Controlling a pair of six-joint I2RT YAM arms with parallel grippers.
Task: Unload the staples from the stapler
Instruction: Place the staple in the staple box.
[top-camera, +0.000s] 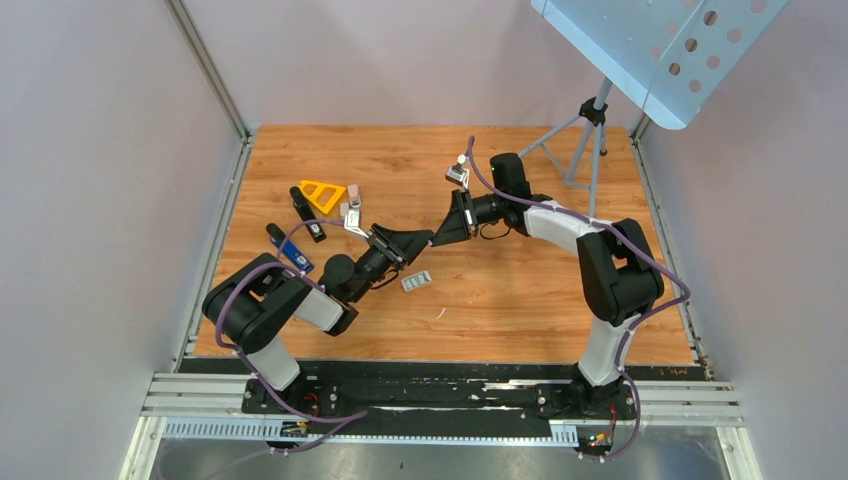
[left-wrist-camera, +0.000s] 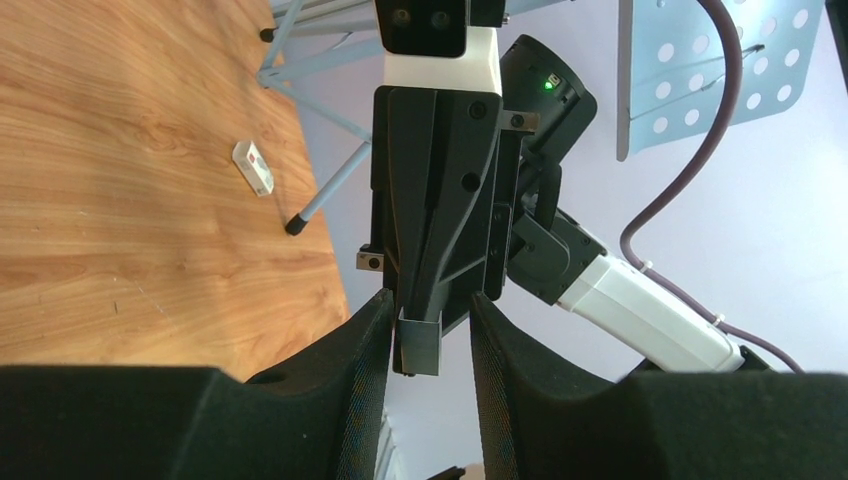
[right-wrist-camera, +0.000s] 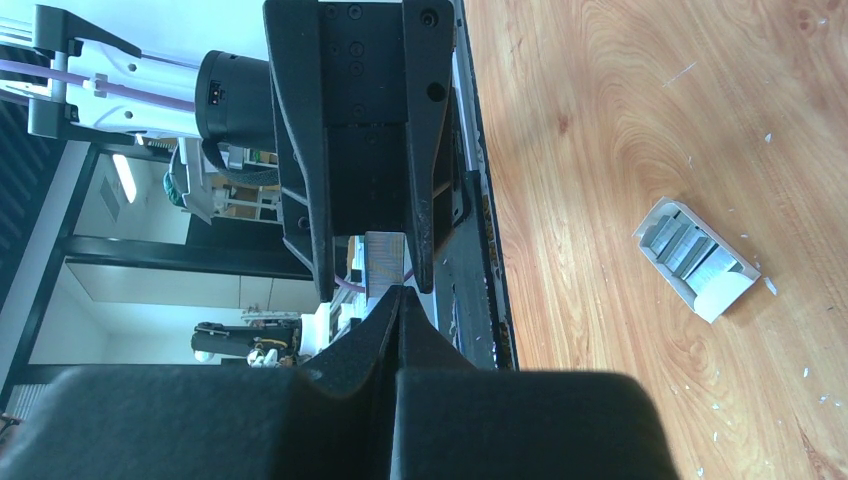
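Right end effector (right-wrist-camera: 400, 296) pressed shut, tips pinching one end of the staples (right-wrist-camera: 385, 262). Left end effector (left-wrist-camera: 431, 300) spread, fingers either side of the bar. Bar was held off the desk (top-camera: 520, 290), just beyond the white staple box (right-wrist-camera: 695, 260). Top view hid it behind the meeting tips; only the wrist views showed it, ribs clear from right wrist. Long axis ran end effector to end effector. Stapler (top-camera: 307, 213) showed in top view only, flat on desk, well left of box, lying far-left to near-right.
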